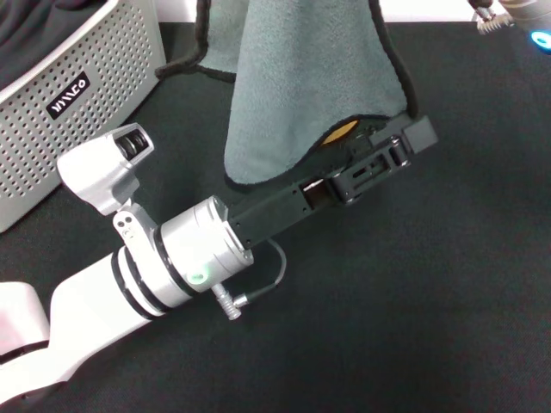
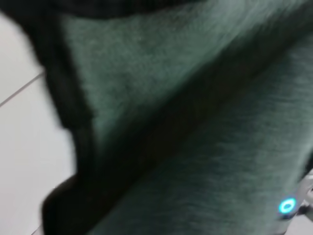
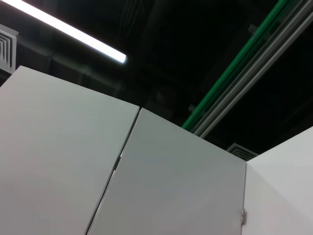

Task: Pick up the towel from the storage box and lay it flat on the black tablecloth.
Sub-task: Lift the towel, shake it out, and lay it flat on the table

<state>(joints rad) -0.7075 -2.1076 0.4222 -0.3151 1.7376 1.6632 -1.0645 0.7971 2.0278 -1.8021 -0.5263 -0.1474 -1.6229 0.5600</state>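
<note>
The towel (image 1: 301, 77) is grey-teal with black edge trim and hangs in loose folds over the front of my left gripper (image 1: 411, 129). A patch of its yellow-orange side (image 1: 340, 131) shows just beside the gripper. The gripper is part open at the towel's edge, and cloth covers its fingertips. One corner of the towel (image 1: 194, 64) hangs in the air beside the storage box (image 1: 86, 112), the light grey perforated basket at the far left. In the left wrist view the towel (image 2: 195, 122) fills nearly everything. My right arm (image 1: 504, 17) is at the far right edge.
Dark fabric (image 1: 34, 26) lies inside the storage box. My left forearm (image 1: 172, 258) stretches across the cloth from the near left. The right wrist view shows white wall panels (image 3: 98, 171) and a ceiling light (image 3: 73, 36).
</note>
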